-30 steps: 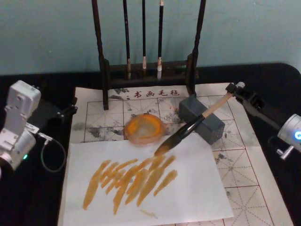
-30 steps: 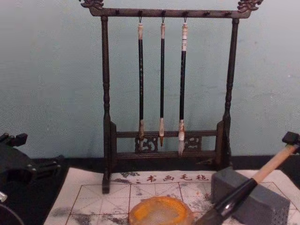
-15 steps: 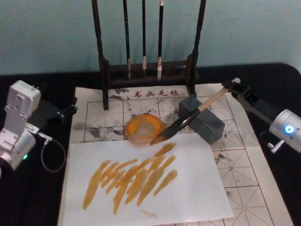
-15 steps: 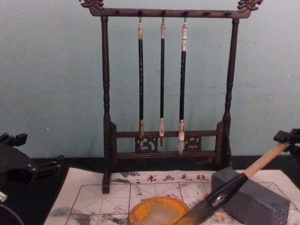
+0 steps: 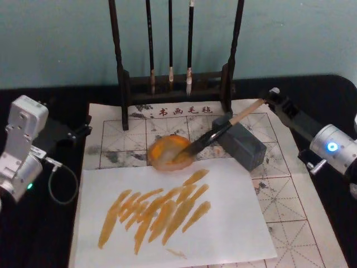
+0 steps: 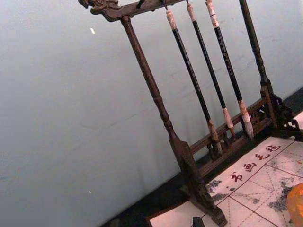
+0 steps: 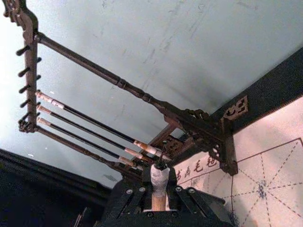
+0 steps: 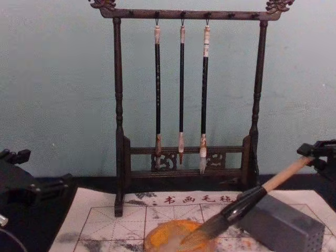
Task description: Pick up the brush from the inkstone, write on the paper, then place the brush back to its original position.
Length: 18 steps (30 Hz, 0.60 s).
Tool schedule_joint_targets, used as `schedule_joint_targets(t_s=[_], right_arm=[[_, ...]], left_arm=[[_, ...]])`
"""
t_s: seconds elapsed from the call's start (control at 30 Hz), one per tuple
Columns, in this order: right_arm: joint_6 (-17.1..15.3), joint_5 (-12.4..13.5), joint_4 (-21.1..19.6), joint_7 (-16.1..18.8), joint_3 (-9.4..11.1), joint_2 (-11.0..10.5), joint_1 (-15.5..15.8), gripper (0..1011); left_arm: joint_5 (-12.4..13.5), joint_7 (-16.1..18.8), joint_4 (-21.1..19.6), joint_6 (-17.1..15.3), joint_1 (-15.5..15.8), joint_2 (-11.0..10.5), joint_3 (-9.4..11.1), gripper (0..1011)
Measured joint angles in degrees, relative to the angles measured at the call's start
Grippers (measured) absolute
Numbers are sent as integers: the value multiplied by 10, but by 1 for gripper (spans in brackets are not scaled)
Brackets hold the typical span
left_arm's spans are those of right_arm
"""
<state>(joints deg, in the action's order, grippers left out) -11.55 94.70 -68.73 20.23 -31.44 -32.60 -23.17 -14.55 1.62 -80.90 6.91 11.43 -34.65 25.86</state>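
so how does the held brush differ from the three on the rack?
The brush is thick with a pale handle; the rack brushes are thin and dark. It is tilted, bristles at the orange dish, held by the right hand; they hang upright. All point bristles downward.

brush (image 5: pixel 223 127): pale bare-wood handle, glossy black lower section | paper (image 5: pixel 279 195): matt, off-white, ink-smudged | block (image 5: pixel 248 148): matt grey, stone-like | rack (image 8: pixel 118 105): dark polished wood

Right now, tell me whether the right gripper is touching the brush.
Touching. The right wrist view shows the right gripper clamped on the brush handle's end.
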Motion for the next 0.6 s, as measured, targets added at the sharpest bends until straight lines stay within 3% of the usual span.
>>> schedule_joint_targets(t_s=[0.6], right_arm=[[21,-37,24,-27,-1,42,-19,203]], left_arm=[[0,0,0,0,0,0,0,1001]])
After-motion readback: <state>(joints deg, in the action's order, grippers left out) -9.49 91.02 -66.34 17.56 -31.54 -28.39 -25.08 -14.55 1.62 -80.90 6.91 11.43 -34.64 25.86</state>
